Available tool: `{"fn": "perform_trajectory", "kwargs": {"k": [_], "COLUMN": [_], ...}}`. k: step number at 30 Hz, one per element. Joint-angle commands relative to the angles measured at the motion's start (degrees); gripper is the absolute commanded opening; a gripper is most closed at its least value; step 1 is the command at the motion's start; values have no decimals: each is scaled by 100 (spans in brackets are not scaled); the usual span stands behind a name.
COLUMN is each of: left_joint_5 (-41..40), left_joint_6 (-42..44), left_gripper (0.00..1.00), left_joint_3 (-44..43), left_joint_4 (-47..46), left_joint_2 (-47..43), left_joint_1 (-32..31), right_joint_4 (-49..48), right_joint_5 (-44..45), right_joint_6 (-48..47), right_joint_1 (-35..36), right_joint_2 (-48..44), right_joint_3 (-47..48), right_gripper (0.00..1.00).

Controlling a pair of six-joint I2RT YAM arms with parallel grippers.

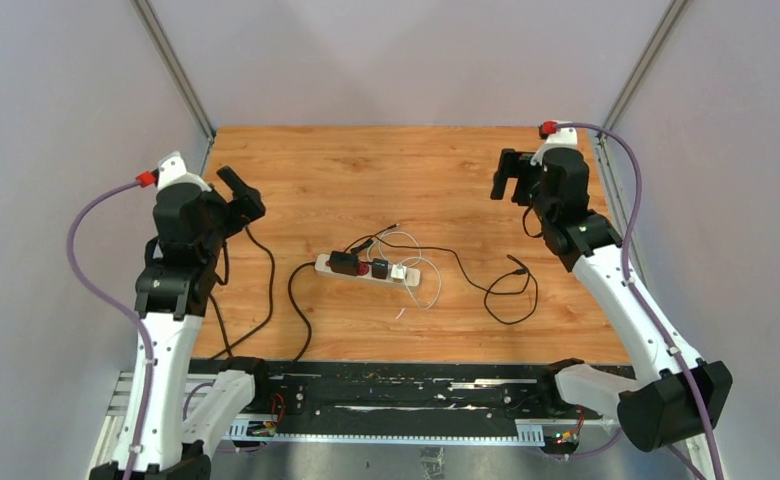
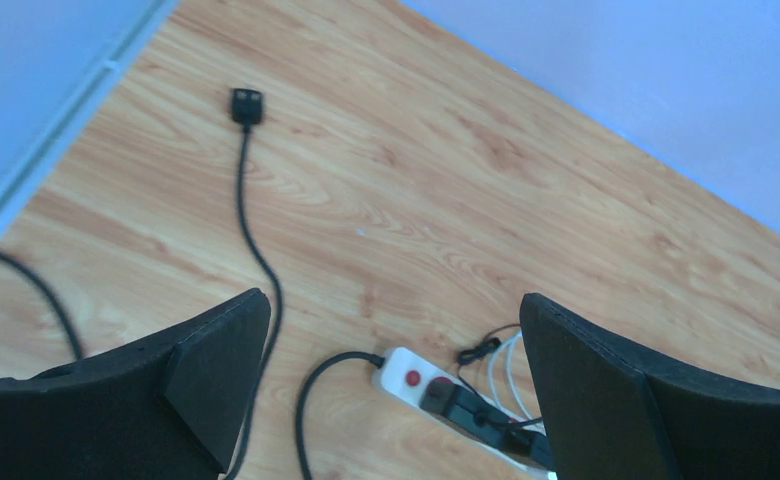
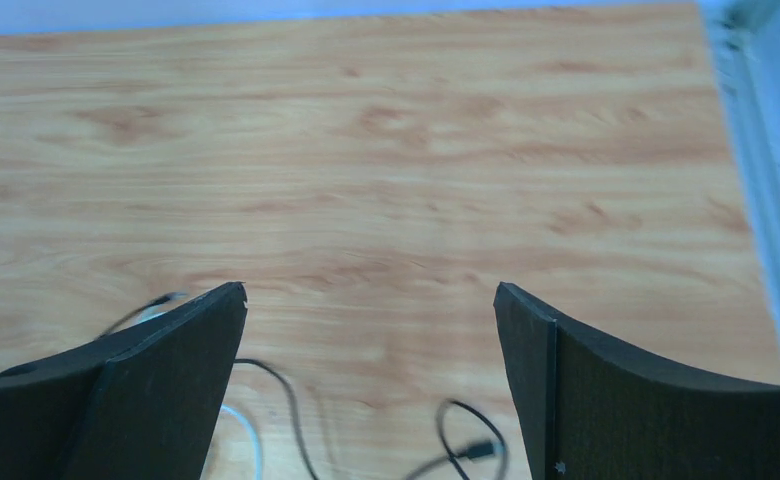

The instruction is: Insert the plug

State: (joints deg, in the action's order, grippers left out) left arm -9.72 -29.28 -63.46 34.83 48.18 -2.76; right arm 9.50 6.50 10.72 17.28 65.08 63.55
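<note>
A white power strip (image 1: 366, 270) with a red switch lies mid-table; a black adapter (image 1: 343, 263) and smaller plugs sit in it. It also shows in the left wrist view (image 2: 421, 385). A loose black plug (image 2: 247, 105) lies on the wood, its black cable (image 2: 251, 230) running back past my left finger. In the top view only that cable (image 1: 269, 290) shows clearly. My left gripper (image 1: 244, 198) (image 2: 391, 305) is open and empty, raised at the table's left. My right gripper (image 1: 511, 175) (image 3: 369, 290) is open and empty, raised at the far right.
Thin black and white cables (image 1: 421, 262) loop to the right of the strip, ending in a small connector (image 1: 514, 263) (image 3: 476, 450). The strip's own thick cable (image 1: 296, 300) runs to the near edge. Metal rails (image 1: 606, 180) and pale grey walls border the table.
</note>
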Motion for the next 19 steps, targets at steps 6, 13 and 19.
{"fn": "perform_trajectory", "kwargs": {"k": [6, 13, 19], "left_joint_5": [-1454, -1172, -1181], "left_joint_6": [158, 177, 229], "left_gripper": [100, 100, 100], "left_joint_3": [-153, -105, -93], "left_joint_4": [936, 938, 936], "left_joint_2": [-804, -679, -665], "left_joint_1": [-8, -8, -5], "right_joint_4": [1095, 1055, 995], "right_joint_5": [2853, 2919, 2732], "right_joint_6": [-33, -106, -131], "right_joint_1": [-193, -198, -196], "right_joint_2": [-791, -1198, -1222], "right_joint_3": [-427, -664, -735], "right_gripper": [100, 100, 100]}}
